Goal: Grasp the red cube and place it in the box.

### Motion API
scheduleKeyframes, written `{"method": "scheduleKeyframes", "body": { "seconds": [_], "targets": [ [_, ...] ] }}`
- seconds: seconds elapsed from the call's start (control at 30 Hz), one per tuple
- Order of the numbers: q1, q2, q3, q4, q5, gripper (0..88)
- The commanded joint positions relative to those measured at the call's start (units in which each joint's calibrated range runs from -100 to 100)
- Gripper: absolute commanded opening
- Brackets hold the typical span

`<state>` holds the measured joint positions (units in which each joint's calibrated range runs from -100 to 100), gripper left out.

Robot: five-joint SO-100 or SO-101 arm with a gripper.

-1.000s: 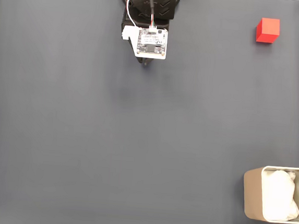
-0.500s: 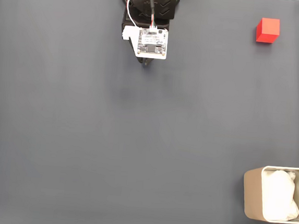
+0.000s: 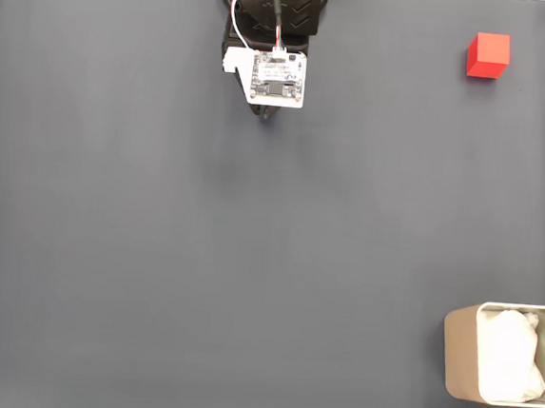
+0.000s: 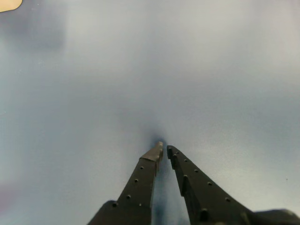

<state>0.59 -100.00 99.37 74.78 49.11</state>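
The red cube (image 3: 488, 55) rests on the dark grey mat at the top right of the fixed view. At the bottom right corner sits the box (image 3: 461, 362), beige with rounded corners and white lumpy padding inside. My arm is folded at the top centre, its gripper (image 3: 269, 113) peeking out below a white circuit board, far left of the cube. In the wrist view the gripper (image 4: 164, 149) points at bare mat, its two black fingers nearly meeting at the tips with nothing between them.
The grey mat (image 3: 201, 255) spreads wide between the arm, cube and box. A beige sliver (image 4: 8, 4) shows at the top left corner of the wrist view.
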Motion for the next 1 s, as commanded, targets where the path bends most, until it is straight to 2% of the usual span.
{"method": "scheduleKeyframes", "body": {
  "seconds": [0.0, 0.17, 0.47, 0.63, 0.8, 0.97],
  "targets": [
    [-0.3, 0.2, 0.5, 1.1, 0.3, 0.0],
    [-0.3, 0.2, 0.5, -0.2, 0.5, 0.0],
    [1.1, 3.1, -1.6, -13.1, 0.0, 0.0],
    [0.0, 15.9, -21.2, -17.6, -0.8, 0.0],
    [-1.7, 29.0, -47.5, -10.9, -1.0, 0.0],
    [-2.1, 37.9, -65.4, -2.7, -0.2, 0.0]
  ]
}}
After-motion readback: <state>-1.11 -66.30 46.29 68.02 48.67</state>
